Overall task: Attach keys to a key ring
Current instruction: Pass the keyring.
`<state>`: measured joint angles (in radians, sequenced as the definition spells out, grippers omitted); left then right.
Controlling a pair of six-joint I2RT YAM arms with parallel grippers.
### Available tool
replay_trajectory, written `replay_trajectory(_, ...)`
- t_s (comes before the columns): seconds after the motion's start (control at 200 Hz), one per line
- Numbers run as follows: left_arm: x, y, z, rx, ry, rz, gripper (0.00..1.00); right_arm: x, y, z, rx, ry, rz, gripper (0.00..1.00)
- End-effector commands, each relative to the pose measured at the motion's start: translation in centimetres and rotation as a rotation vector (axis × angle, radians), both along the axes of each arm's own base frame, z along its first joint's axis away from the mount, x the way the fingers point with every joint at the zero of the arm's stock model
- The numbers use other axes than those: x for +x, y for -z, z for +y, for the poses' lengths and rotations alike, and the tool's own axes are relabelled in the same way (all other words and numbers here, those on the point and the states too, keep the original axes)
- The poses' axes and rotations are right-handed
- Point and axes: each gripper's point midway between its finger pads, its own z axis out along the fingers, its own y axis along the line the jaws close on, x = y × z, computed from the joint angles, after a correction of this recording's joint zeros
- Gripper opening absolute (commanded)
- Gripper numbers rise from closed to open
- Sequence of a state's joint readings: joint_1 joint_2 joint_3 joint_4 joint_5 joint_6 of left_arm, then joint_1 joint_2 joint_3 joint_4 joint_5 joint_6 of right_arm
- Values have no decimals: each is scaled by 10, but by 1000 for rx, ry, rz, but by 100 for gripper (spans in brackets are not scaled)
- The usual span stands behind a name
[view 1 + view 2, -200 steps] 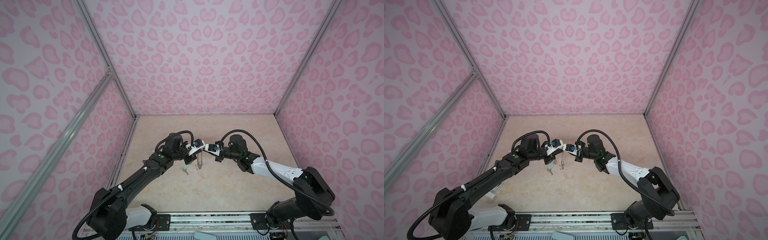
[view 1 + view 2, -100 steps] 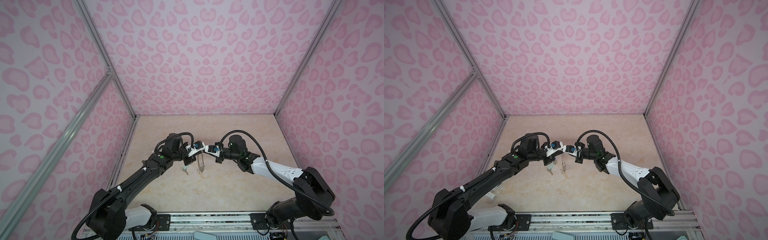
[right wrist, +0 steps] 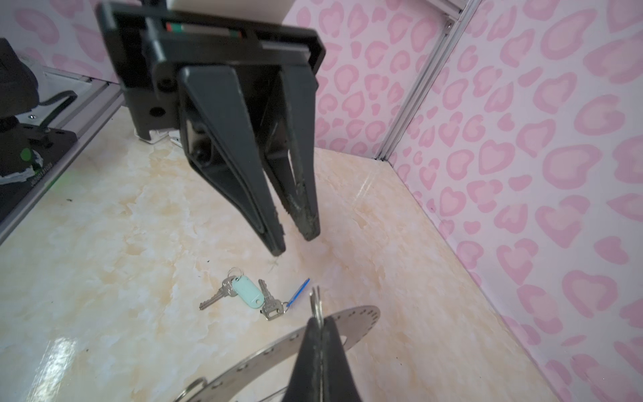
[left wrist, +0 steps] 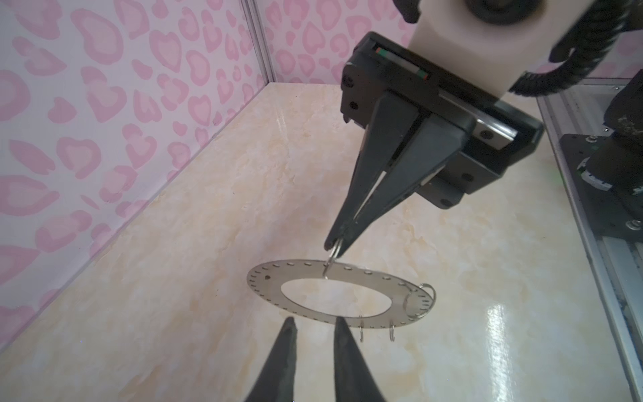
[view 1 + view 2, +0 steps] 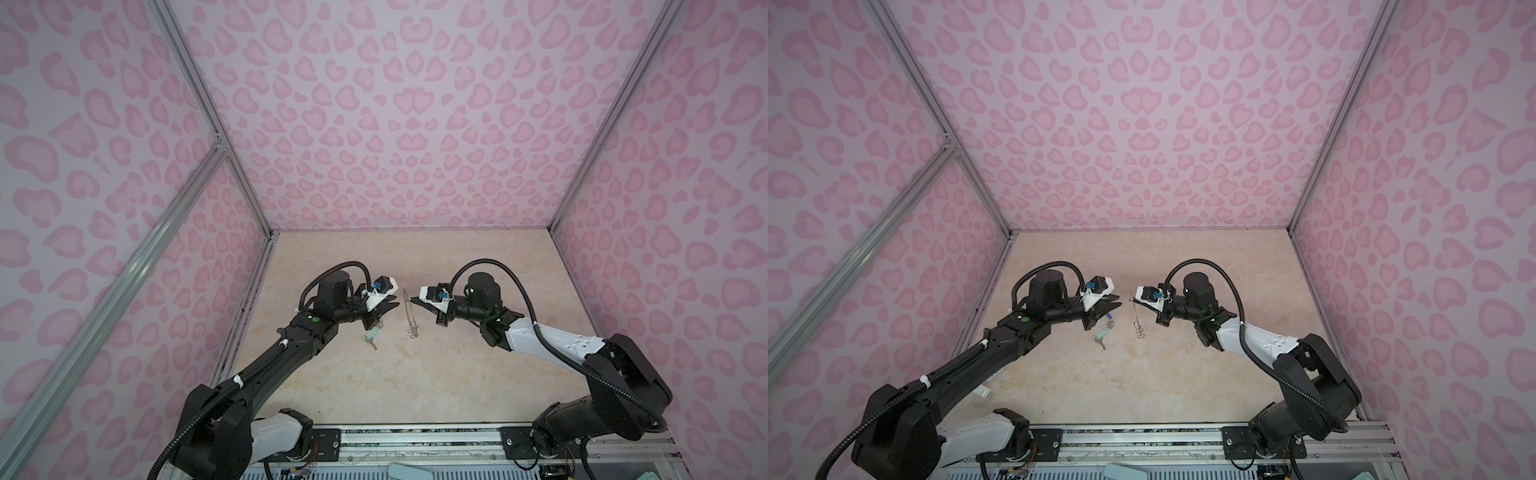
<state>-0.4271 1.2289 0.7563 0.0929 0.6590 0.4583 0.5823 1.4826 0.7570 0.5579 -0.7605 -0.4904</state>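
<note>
We see the left tool (image 5: 392,306) has let go and backed off. A second ago both tools were nose to nose at the ring, and now there's a clear gap between them. Its jaws are slightly spread with nothing in them.

The right tool (image 4: 335,247) is pressed together on a wire loop (image 4: 332,259) at the rim of the key ring (image 4: 264,285), so the ring hangs from the right arm alone. In both top views the ring reads edge-on, flat face turned toward the left tool. We can't tell whether its low edge touches the counter (image 4: 195,215).

The keys (image 3: 245,292) lie flat on the counter, one with a mint tag and one with a blue tag (image 3: 299,292). They sit below the left tool, on its side of the ring and apart from it, so the left arm is plainly nearer.

Our read: the left tool takes the ring next, then the right goes down onto the keys. The keys are thin and flat on a glossy top, so the pinch may slip.
</note>
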Motion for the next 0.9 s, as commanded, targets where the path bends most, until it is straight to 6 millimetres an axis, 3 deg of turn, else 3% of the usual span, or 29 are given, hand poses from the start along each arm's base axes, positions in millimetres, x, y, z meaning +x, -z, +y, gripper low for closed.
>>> replay_trajectory(0.0, -2, -29, -7, -129, 42, -92, 20, -6, -26, 6, 112, -56, -33, 0)
replay_trajectory(0.345, -4, -35, -7, -191, 43, -153, 17, -11, -42, 12, 197, -116, -22, 0)
replay_trajectory(0.895, -10, -38, -12, -229, 87, -141, 10, -14, -43, 17, 216, -139, -3, 0)
